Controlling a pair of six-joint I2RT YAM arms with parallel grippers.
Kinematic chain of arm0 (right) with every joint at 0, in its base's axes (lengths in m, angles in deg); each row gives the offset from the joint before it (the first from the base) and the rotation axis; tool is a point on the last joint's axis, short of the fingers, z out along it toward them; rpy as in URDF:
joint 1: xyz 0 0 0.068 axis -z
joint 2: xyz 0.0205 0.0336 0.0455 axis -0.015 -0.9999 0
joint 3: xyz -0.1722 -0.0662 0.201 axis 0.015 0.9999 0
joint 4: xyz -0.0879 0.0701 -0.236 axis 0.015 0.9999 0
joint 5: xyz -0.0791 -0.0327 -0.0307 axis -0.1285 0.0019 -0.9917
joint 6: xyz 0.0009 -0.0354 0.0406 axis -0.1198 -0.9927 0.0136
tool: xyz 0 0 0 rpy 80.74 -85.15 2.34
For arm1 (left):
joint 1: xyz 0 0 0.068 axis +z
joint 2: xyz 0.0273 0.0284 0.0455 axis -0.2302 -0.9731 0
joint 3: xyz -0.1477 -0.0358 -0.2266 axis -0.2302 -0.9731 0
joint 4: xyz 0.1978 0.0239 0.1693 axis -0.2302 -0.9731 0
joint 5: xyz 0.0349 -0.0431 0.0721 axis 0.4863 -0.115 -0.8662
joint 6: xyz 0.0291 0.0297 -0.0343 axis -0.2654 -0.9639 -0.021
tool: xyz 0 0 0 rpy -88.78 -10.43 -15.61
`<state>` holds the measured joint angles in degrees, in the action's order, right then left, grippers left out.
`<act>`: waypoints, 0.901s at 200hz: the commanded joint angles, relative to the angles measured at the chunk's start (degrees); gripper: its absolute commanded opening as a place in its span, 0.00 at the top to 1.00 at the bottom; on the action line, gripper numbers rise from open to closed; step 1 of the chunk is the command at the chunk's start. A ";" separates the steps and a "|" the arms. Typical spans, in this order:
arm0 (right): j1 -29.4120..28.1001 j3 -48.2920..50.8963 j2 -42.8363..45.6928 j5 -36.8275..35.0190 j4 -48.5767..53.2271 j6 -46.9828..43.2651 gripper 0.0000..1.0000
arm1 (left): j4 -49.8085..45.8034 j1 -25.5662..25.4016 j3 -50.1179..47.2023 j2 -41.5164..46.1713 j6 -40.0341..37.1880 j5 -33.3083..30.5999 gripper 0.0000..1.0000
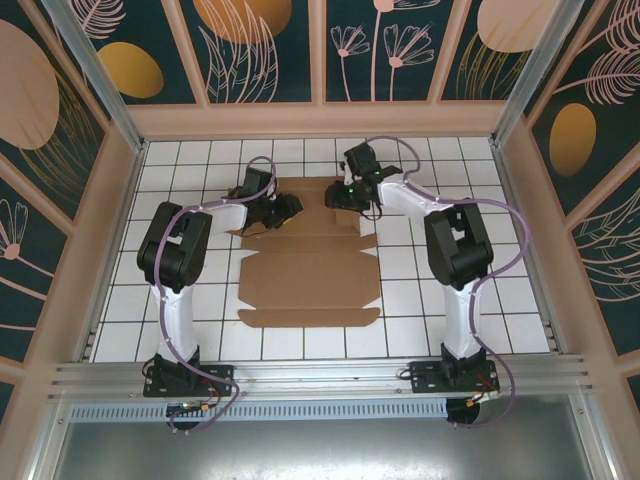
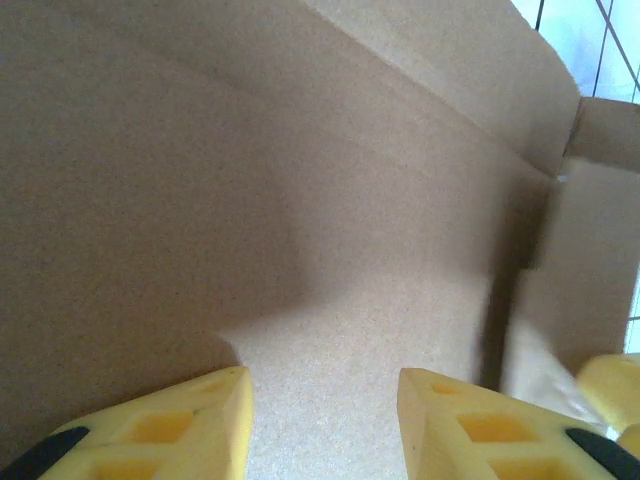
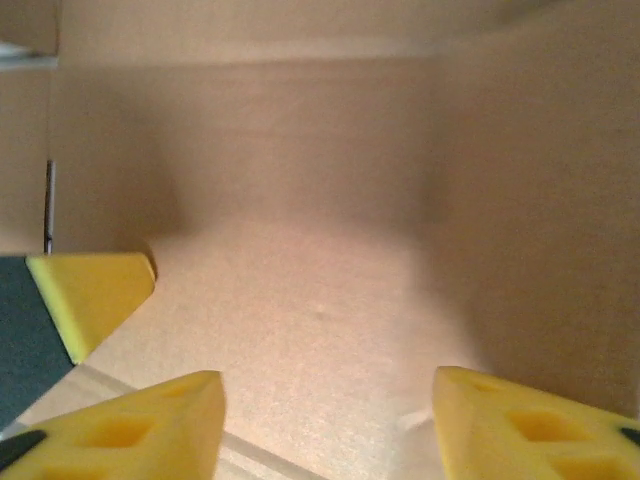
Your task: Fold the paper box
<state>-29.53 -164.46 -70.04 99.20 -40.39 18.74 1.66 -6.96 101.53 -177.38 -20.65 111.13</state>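
Note:
The brown paper box [image 1: 310,275] lies mostly flat and unfolded on the white tiled table [image 1: 190,290], with its far panels between my two grippers. My left gripper [image 1: 286,210] is at the far left part of the box, and my right gripper [image 1: 338,197] is at the far right part. Seen from the left wrist, the left gripper [image 2: 325,385] is open over bare cardboard [image 2: 300,180], and a creased flap [image 2: 590,240] stands at the right. From the right wrist, the right gripper [image 3: 328,378] is open over the box floor [image 3: 300,290], and cardboard walls rise around it.
A yellow fingertip of the other gripper [image 3: 90,290] pokes into the right wrist view at the left. Wooden frame walls [image 1: 320,118] ring the table. Bare tiles lie to the left and right of the box.

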 commanded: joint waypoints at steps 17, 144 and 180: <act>0.36 -0.40 -3.61 2.58 -1.67 0.32 0.34 | -2.28 -0.09 -1.11 -1.54 0.08 -0.38 0.57; 5.10 6.57 -9.53 11.38 -11.67 4.10 0.31 | -1.22 0.22 -2.25 -1.53 0.88 0.09 0.58; 4.09 3.98 -9.24 6.56 -7.55 1.31 0.31 | -1.35 0.32 -2.51 -1.36 0.69 -0.10 0.58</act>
<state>-26.05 -160.48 -75.48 115.02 -55.34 23.22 2.99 -7.16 100.83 -177.38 -20.38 112.11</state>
